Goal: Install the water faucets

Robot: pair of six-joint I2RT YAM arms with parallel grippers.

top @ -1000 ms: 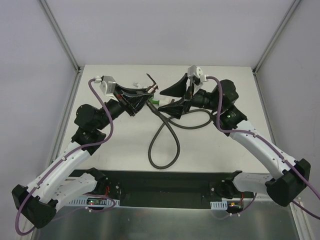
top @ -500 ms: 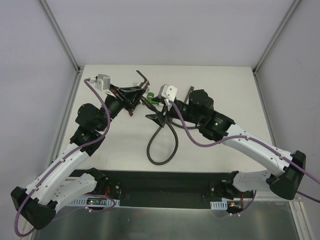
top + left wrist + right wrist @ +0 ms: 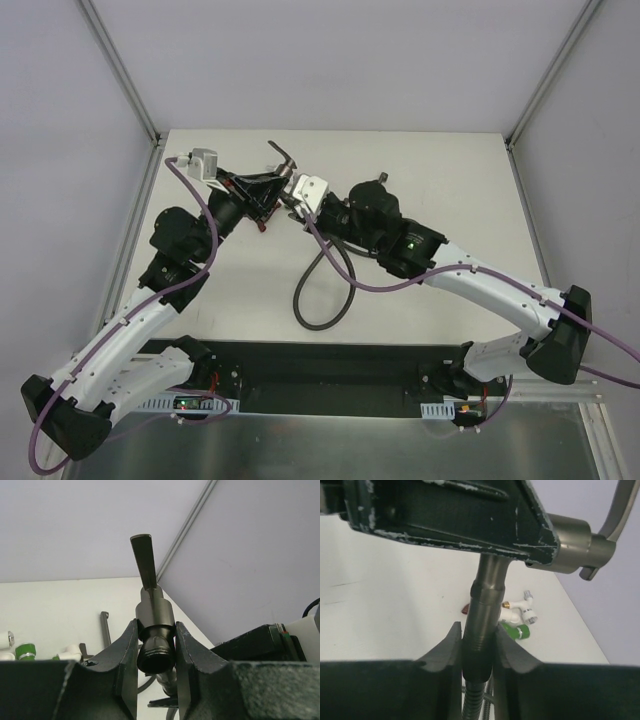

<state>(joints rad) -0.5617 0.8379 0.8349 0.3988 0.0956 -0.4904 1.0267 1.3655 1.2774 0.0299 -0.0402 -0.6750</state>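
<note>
My left gripper (image 3: 155, 650) is shut on the body of the grey-brown metal faucet (image 3: 155, 614), held above the table with its lever handle (image 3: 145, 560) pointing up. The faucet's threaded stem (image 3: 489, 592) hangs down from it. My right gripper (image 3: 477, 645) is shut round the dark end fitting of the hose (image 3: 479, 655), right where it meets that stem. In the top view both grippers meet at the table's middle back, left (image 3: 268, 195) and right (image 3: 298, 205). White (image 3: 517, 611), green (image 3: 516, 631) and red (image 3: 465, 609) faucets lie on the table behind.
The long dark hose (image 3: 325, 290) loops on the table toward the arms' bases. A dark T-shaped pipe piece (image 3: 104, 630) lies near the back. The left gripper's finger (image 3: 450, 515) crosses the top of the right wrist view.
My right gripper has moved a little left and down beside the faucet and has closed on the hose's end fitting. The left arm has barely shifted.
</note>
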